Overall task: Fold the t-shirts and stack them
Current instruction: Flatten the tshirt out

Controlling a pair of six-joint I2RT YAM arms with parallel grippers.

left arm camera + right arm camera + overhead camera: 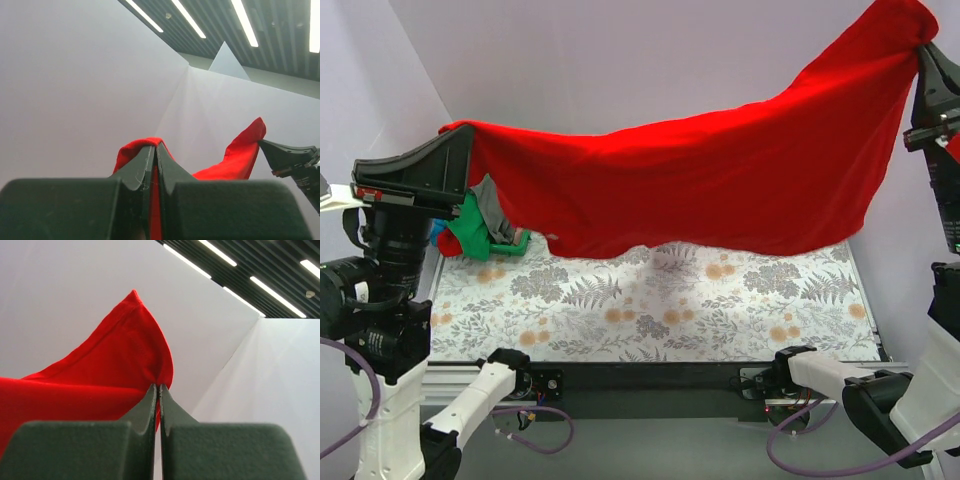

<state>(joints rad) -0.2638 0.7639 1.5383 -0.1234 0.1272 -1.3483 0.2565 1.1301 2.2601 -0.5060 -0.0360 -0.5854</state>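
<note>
So the big red t-shirt [720, 170] is up in the air, stretched like a banner across the whole workspace. As far as I can tell it hangs above the floral table cloth [720, 300] without touching it. Its long axis runs left to right but tilted: the right end sits a bit higher than the left. The cloth sags in a curve between them, and the hem droops lowest a bit left of the middle.

The left gripper [467, 135] is pinched closed on the left end. The right gripper [923, 45] is pinched closed on the opposite end, up near the top right. Both wrist views agree: jaws clamped together with a sliver of red fabric squeezed between them and the rest bunching out past the tips.

The shirt hangs below and between the two grippers, so neither arm is nearer; each has one end. My guess is the next bit is laying it flat on the table. For that the right end has to come down a bit more than the left, or it lands crooked.

A green shirt [470, 235] and a grey shirt [492, 208] are heaped at the far left, right under the left-hand end, so the drop wants to miss that pile.
</note>
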